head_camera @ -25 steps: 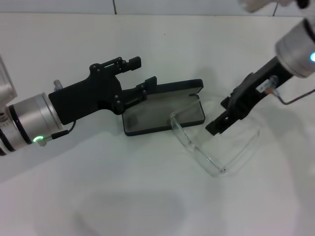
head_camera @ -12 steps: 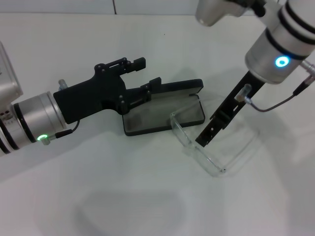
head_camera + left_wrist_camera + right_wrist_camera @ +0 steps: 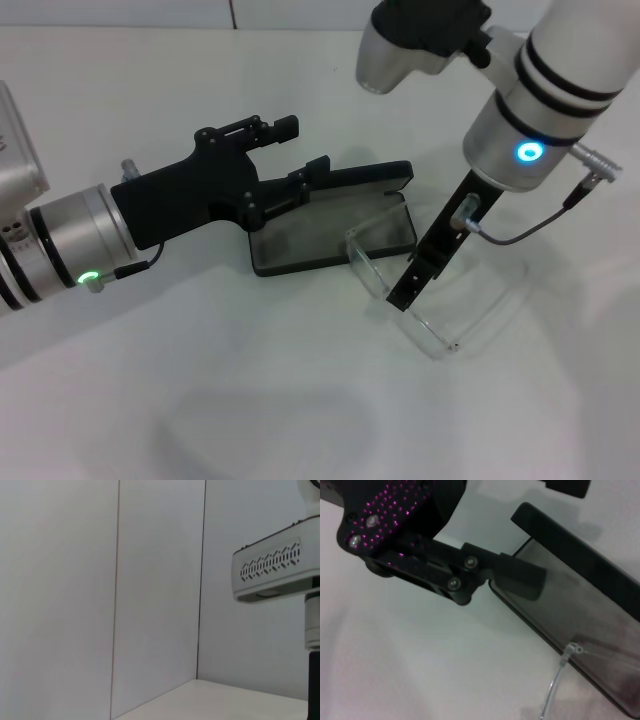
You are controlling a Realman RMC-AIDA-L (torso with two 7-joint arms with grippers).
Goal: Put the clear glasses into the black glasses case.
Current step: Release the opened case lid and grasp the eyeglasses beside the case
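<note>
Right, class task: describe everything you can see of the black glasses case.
The oblong matte black hinged glasses case lies open on the white table, its grey-lined tray facing up and its lid raised along the far side. The left claw is held part open above the lid's far left end. One arm of the clear plastic glasses reaches the tray's near right corner.
</note>
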